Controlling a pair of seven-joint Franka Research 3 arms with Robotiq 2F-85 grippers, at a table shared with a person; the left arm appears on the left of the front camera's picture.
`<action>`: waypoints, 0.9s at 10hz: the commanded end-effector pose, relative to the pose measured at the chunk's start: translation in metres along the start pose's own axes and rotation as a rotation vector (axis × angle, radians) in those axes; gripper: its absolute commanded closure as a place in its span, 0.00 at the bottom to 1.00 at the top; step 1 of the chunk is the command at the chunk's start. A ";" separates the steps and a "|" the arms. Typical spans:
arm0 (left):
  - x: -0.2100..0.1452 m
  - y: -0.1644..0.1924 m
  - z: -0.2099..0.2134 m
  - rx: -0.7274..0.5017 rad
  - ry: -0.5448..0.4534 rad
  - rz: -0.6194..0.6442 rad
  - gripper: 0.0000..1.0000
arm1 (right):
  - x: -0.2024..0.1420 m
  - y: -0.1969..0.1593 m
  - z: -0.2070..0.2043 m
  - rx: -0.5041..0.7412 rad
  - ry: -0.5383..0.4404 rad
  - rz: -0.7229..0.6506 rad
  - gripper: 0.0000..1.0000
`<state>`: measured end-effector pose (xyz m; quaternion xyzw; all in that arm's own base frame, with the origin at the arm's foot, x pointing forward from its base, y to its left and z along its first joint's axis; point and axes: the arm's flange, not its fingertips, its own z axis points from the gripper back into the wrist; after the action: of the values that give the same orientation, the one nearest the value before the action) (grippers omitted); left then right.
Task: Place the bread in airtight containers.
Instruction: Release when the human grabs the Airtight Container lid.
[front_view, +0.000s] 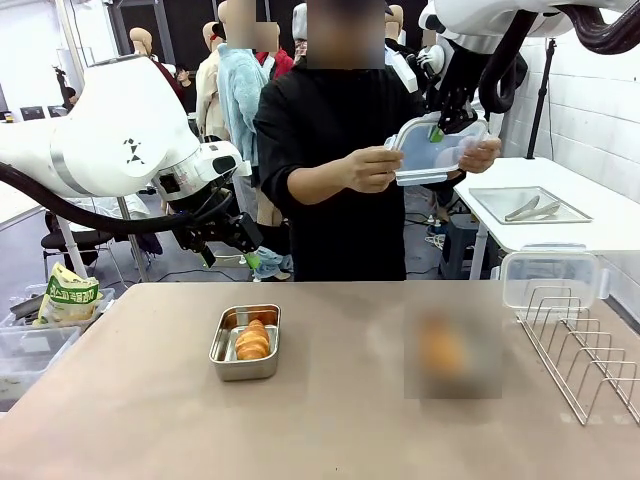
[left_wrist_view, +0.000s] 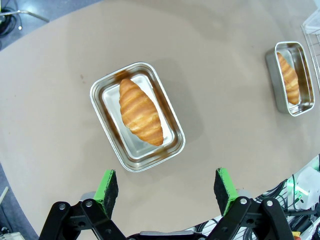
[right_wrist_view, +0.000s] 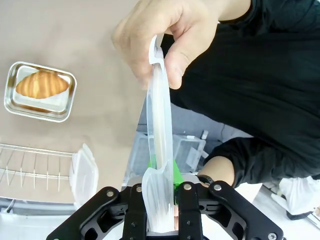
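Note:
A steel tin (front_view: 225, 362) with a croissant (front_view: 252, 341) in it stands left of the table's middle. My left gripper (left_wrist_view: 166, 185) hangs open high above that tin (left_wrist_view: 169, 150) and its croissant (left_wrist_view: 140, 111); in the front view the left gripper (front_view: 235, 240) shows above the line of the table's far edge. The second tin (left_wrist_view: 291, 107) also holds a croissant (left_wrist_view: 289, 77); from the right wrist I see that tin (right_wrist_view: 30, 109) and its croissant (right_wrist_view: 41, 84). My right gripper (right_wrist_view: 162, 172) is shut on a clear lid (right_wrist_view: 160, 125), which the person's hand (right_wrist_view: 150, 35) also holds. From the front, the right gripper (front_view: 437, 133) meets the lid (front_view: 430, 152) at chest height.
A wire rack (front_view: 585, 350) stands at the table's right edge with another clear lid (front_view: 550, 275) against it. A white side table behind carries a flat steel tray (front_view: 500, 205) with tongs. Bins and a snack bag (front_view: 68, 295) sit at the left. The person stands at the far side.

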<state>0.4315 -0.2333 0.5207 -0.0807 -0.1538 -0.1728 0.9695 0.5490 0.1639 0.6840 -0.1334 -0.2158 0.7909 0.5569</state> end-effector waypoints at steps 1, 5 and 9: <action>-0.001 0.001 0.001 0.002 -0.002 0.002 0.00 | 0.000 0.001 0.001 0.005 0.010 0.003 1.00; -0.001 0.001 0.001 0.002 -0.002 0.002 0.00 | 0.000 0.001 0.001 0.005 0.010 0.003 1.00; -0.001 0.001 0.001 0.002 -0.002 0.002 0.00 | 0.000 0.001 0.001 0.005 0.010 0.003 1.00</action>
<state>0.4315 -0.2333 0.5207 -0.0807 -0.1538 -0.1728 0.9695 0.5489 0.1634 0.6849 -0.1340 -0.2164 0.7905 0.5570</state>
